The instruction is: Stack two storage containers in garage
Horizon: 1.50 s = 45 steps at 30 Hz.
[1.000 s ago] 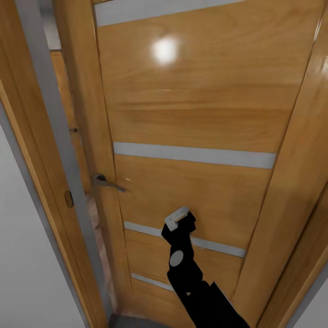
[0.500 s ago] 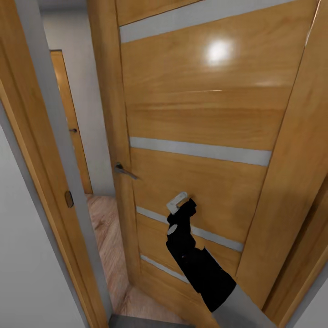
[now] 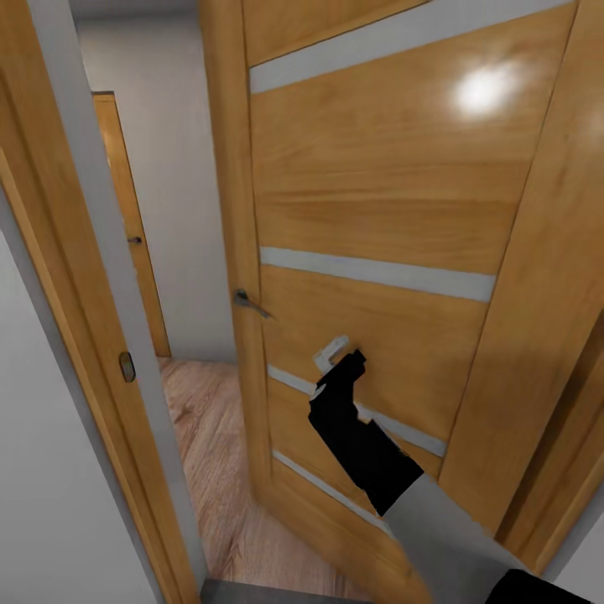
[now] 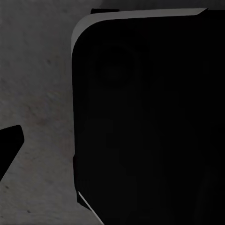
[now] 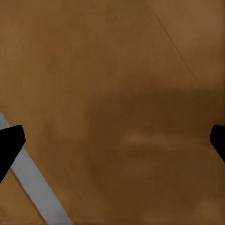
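The two storage containers are out of view. My right gripper (image 3: 340, 362) is stretched forward against the lower half of a wooden door (image 3: 377, 201) with grey stripes. In the right wrist view the right gripper (image 5: 112, 140) is open, its dark fingertips (image 5: 9, 145) far apart with the door's wood and a grey stripe (image 5: 37, 187) close behind them. The left gripper (image 4: 112, 145) hangs over dark grey floor (image 4: 37, 93) beside a black part of my own body (image 4: 150, 117); one of its fingertips (image 4: 8, 145) shows at the frame's edge.
The door stands partly open, with its metal handle (image 3: 250, 302) on its left edge. The door frame (image 3: 84, 252) runs down the left. Through the gap lie light wood plank floor (image 3: 210, 436), a pale wall (image 3: 176, 168) and another wooden door (image 3: 126, 226).
The door has swung further open, its handle edge shifting right. My right arm has reached further forward with it. More of the plank floor and pale wall shows through the gap.
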{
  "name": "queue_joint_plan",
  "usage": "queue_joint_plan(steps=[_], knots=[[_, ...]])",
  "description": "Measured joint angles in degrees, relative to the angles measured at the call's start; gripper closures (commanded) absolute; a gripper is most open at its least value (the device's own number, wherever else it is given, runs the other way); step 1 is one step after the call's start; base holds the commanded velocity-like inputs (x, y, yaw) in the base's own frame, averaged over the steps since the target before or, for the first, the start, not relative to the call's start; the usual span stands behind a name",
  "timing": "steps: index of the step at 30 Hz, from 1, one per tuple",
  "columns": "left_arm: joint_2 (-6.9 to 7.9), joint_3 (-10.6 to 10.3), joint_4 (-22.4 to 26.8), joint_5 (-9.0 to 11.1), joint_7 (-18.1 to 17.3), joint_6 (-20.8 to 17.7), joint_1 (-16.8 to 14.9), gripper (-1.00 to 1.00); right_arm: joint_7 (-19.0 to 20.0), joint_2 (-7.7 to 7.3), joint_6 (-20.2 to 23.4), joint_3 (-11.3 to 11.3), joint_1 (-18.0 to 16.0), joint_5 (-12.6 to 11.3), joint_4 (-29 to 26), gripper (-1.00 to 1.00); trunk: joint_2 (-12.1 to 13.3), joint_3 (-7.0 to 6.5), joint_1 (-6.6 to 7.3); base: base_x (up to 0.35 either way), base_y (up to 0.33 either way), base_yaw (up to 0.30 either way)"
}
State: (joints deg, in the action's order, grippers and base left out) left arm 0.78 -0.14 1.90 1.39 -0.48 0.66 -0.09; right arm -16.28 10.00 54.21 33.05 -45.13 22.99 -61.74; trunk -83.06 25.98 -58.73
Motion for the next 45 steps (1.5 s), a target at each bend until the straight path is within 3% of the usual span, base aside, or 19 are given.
queue_joint_plan(steps=[2, 10, 18, 26, 28, 30, 31, 34, 37, 43, 45], knots=[[0.00, 0.0, 0.0, 0.0, 0.0, 0.0, 0.0, -1.00, -0.2, 0.00, 0.4, -0.4, -1.5, 1.2, 1.6, -1.00, 0.0, -0.01, 0.00, 0.000, 0.000, 0.000], [0.00, 0.0, 0.0, 0.0, 0.0, 0.0, 0.0, -1.00, -0.2, 0.00, 0.5, -0.8, -4.3, 0.8, 5.1, -1.00, 0.0, -0.01, 0.00, 0.000, 0.000, 0.000], [0.00, 0.0, 0.0, 0.0, 0.0, 0.0, 0.0, -1.00, -0.3, 0.00, 0.5, -1.6, -10.3, -4.2, 12.2, -1.00, 0.0, -0.01, 0.00, 0.000, 0.000, 0.000], [0.00, 0.0, 0.0, 0.0, 0.0, 0.0, 0.0, -1.00, -2.2, 0.00, 0.0, -2.1, -13.6, -8.0, 17.1, -1.00, 0.0, 0.00, 0.00, 0.000, 0.000, 0.000], [0.00, 0.0, 0.0, 0.0, 0.0, 0.0, 0.0, -1.00, -2.6, 0.00, 0.4, -2.6, -15.5, -6.7, 19.6, -1.00, 0.0, -0.01, 0.00, 0.000, 0.000, 0.000], [0.00, 0.0, 0.0, 0.0, 0.0, 0.0, 0.0, -1.00, -3.6, 0.00, 0.4, -2.6, -17.2, -9.5, 21.8, -1.00, 0.0, -0.01, 0.00, 0.000, 0.000, 0.000], [0.00, 0.0, 0.0, 0.0, 0.0, 0.1, 0.0, -1.00, -5.5, 0.00, 0.1, -2.6, -17.9, -12.3, 22.8, -1.00, 0.0, -0.01, 0.00, 0.000, 0.000, 0.000], [0.00, 0.0, 0.0, 0.0, 0.0, 0.0, 0.0, -1.00, -10.5, 0.00, -0.3, -2.6, -18.6, -16.5, 24.8, -1.00, 0.0, -0.01, 0.00, 0.000, 0.000, 0.000], [0.00, 0.0, 0.0, 0.0, 0.0, 0.0, 0.0, -1.00, -11.4, 0.00, 0.0, -2.6, -19.0, -16.5, 26.9, -1.00, 0.0, -0.01, 0.00, 0.000, 0.000, 0.000], [0.00, 0.0, 0.0, 0.0, 0.0, 0.0, 0.0, -1.00, -12.2, 0.00, -0.5, -2.7, -23.4, -18.7, 35.0, -1.00, 0.0, -0.01, 0.00, 0.000, 0.000, 0.000], [0.00, 0.0, 0.0, 0.0, 0.0, 0.0, 0.0, -1.00, -13.1, 0.00, -0.9, -2.6, -23.9, -20.6, 35.5, -1.00, 0.0, -0.01, 0.00, 0.000, 0.000, 0.000]])
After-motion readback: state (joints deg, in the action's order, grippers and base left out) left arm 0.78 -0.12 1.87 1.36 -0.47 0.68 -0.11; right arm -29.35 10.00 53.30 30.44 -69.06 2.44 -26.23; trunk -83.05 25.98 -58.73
